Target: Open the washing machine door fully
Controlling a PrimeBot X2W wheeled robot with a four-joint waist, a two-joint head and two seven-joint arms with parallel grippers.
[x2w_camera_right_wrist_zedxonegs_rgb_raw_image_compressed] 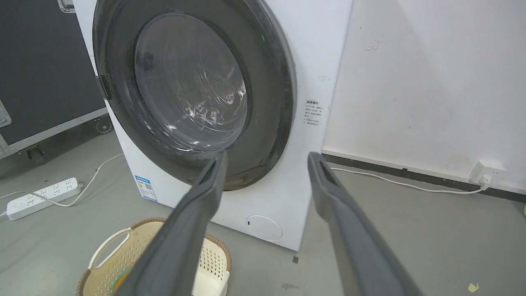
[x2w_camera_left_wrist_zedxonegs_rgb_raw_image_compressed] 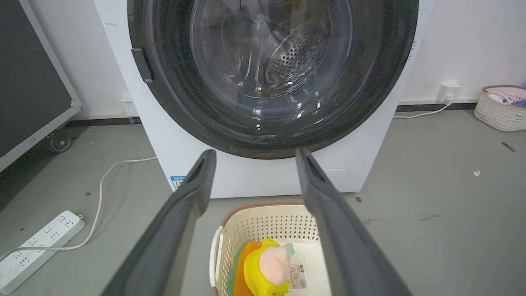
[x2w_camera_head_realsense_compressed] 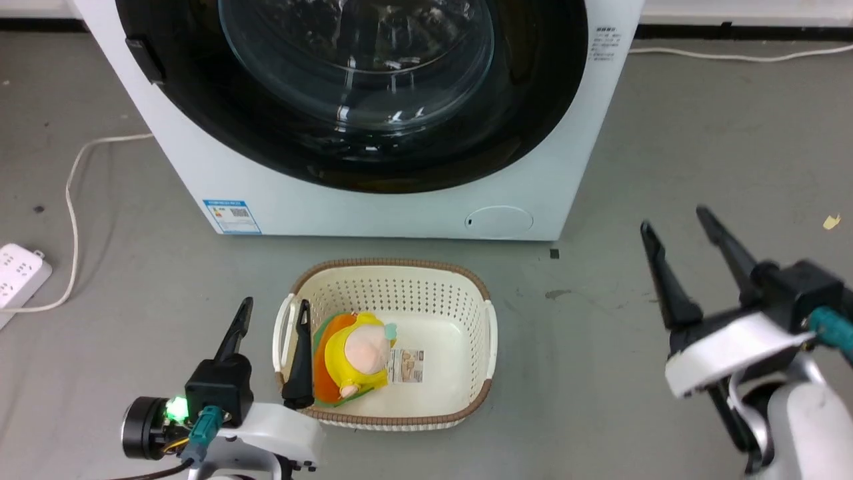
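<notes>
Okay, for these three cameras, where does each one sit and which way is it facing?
Head view: up high, looking down at the washing machine, laundry basket, and left end effector and right end effector.
Left wrist view: low, squarely facing the washing machine door between its own fingers.
Right wrist view: low, facing that door at an angle, its fingers in front.
Shared: both wrist views show the door and basket.

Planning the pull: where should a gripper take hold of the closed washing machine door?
Take the black tab at the left rim of the door, coming from the left; it alone sticks out, while the rest of the door looks too smooth to pinch.
</notes>
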